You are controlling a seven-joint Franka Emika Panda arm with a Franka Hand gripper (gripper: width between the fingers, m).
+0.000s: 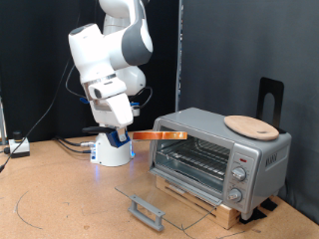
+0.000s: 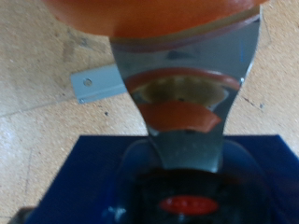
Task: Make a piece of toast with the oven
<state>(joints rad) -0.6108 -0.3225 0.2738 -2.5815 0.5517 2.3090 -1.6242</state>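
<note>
My gripper (image 1: 128, 130) hangs at the middle of the exterior view, to the left of the oven (image 1: 221, 154), and is shut on a spatula that carries the piece of toast (image 1: 159, 133). The toast shows edge-on as a flat orange-brown slab held level, its free end close to the oven's upper left corner. The oven is silver-grey, with knobs (image 1: 238, 179) on its right panel. Its glass door (image 1: 164, 199) is folded down flat and its wire rack (image 1: 194, 155) is bare. In the wrist view the toast's orange crust (image 2: 149, 17) fills the top, with the spatula's shiny blade (image 2: 182, 103) below it.
A round wooden plate (image 1: 249, 125) lies on the oven's roof, with a black stand (image 1: 270, 100) behind it. The door handle (image 1: 147, 209) sticks out towards the exterior view's bottom. The arm's base (image 1: 112, 151) glows blue. A thin cable (image 1: 35, 194) curls on the table at the left.
</note>
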